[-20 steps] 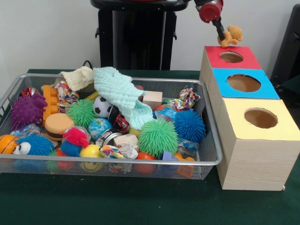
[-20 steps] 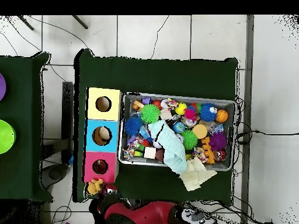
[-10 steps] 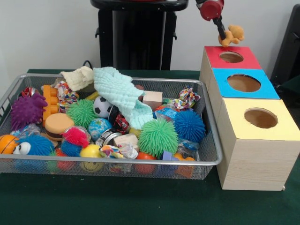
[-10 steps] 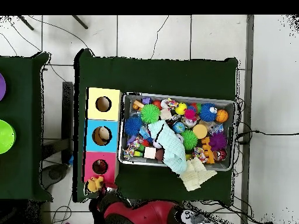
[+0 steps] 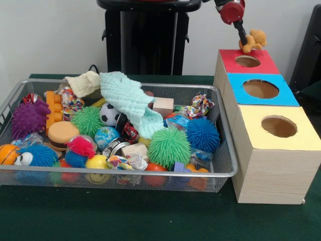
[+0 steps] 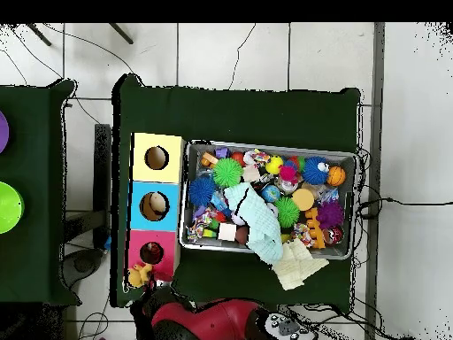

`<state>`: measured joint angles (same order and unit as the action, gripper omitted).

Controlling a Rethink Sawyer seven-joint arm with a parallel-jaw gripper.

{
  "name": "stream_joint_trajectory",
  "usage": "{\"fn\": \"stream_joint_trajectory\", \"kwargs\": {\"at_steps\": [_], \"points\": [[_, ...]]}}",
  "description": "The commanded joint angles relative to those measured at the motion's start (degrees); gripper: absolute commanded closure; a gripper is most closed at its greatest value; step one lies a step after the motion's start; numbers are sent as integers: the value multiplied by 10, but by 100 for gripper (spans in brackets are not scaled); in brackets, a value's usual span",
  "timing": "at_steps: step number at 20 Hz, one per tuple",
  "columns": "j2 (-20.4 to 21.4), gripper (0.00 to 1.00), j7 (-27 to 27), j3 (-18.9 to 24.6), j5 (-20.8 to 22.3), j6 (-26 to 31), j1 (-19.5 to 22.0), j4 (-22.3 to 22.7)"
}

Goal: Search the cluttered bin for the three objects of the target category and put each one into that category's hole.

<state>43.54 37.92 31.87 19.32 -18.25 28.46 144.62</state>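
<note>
My gripper (image 5: 246,44) hangs over the far edge of the red-topped box (image 5: 261,64), shut on a small orange plush toy (image 5: 254,39). The toy is in the air just behind the red box's round hole (image 5: 247,61). From above, the plush toy (image 6: 139,275) shows at the near end of the red box (image 6: 164,264), with the gripper (image 6: 147,282) beside it. The blue box (image 5: 278,94) and yellow box (image 5: 261,135) follow in a row. The wire bin (image 5: 228,168) holds spiky balls, a soccer ball (image 5: 108,114) and a pale green cloth (image 5: 131,102).
A cream cloth (image 5: 84,82) drapes over the bin's far rim. In the overhead view it spills onto the green table (image 6: 239,115) as a cream cloth (image 6: 299,263). Something pale lies inside the blue box's hole (image 6: 154,205).
The gripper has carried the orange plush toy slightly to my left, along the far edge of the red box.
</note>
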Motion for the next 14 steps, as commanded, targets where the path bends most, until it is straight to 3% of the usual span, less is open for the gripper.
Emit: {"fn": "stream_joint_trajectory", "kwargs": {"at_steps": [1, 14], "points": [[-4, 100, 178, -26, -46, -57, -15, -104], [-8, 100, 177, -60, -58, -69, -51, -119]]}}
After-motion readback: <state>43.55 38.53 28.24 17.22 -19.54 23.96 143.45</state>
